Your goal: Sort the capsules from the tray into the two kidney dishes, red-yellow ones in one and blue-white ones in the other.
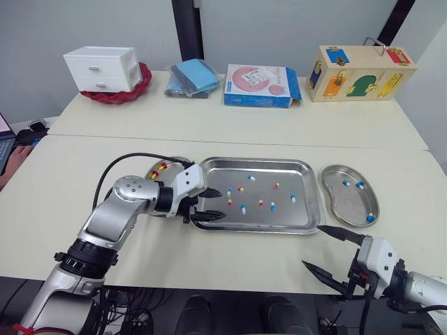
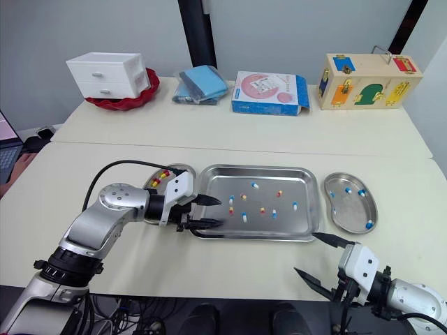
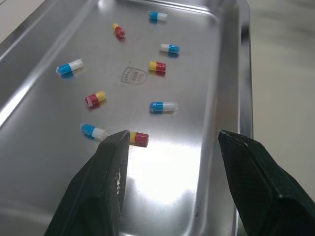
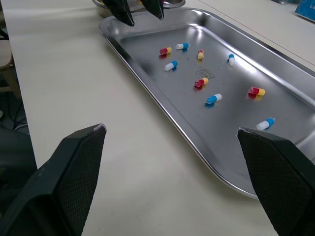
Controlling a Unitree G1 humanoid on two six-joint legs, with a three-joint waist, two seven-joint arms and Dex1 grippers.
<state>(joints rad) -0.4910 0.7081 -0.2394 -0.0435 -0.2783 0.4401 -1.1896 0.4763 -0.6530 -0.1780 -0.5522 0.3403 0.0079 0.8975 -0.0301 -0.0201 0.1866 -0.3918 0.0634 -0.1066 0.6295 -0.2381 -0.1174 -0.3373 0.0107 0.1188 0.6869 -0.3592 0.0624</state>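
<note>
Gaping over the tray (image 1: 255,161) beside a kidney dish (image 2: 186,168) hovers the left hand (image 1: 222,204); the right hand (image 1: 312,246) gapes too.

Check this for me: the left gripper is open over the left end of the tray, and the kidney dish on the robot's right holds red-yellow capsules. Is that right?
Not quite. The kidney dish on the robot's right holds blue-white capsules, not red-yellow ones, as the left eye view shows. The left gripper is indeed open over the left end of the tray.
</note>
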